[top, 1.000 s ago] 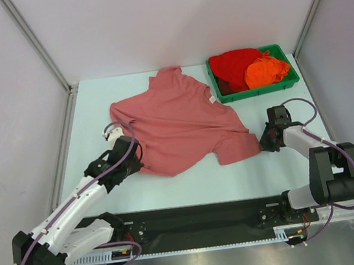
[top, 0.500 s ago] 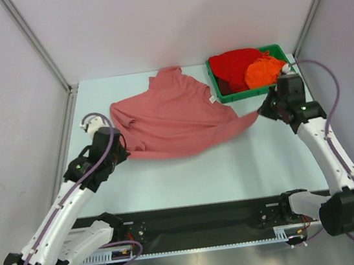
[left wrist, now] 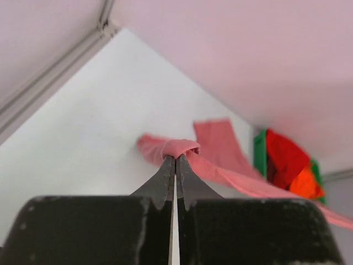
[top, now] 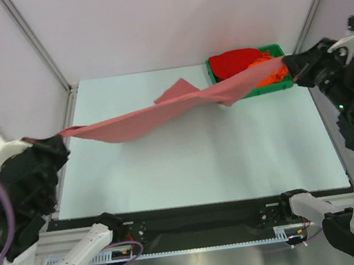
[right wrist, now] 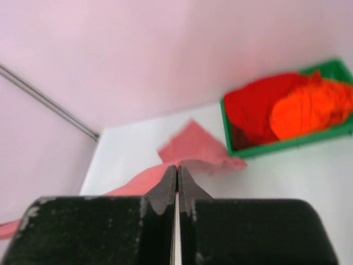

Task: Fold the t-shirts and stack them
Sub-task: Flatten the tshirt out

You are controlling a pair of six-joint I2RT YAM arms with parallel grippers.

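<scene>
The salmon t-shirt (top: 161, 111) hangs stretched in the air between both grippers, high above the table. My left gripper (top: 60, 136) is shut on its left end, seen bunched at the tips in the left wrist view (left wrist: 179, 148). My right gripper (top: 288, 65) is shut on its right end; the cloth shows at the tips in the right wrist view (right wrist: 190, 160). The bright red t-shirt (top: 236, 62) and the orange t-shirt (top: 272, 74) lie crumpled in the green tray (top: 250, 90) at the back right.
The white table (top: 194, 163) lies below the lifted shirt. Pale walls with metal posts close the left, back and right sides. The arm bases stand on a black rail (top: 201, 217) at the near edge.
Both grippers have risen and moved apart, lifting the salmon t-shirt off the table and pulling it taut. One second ago it lay spread on the table.
</scene>
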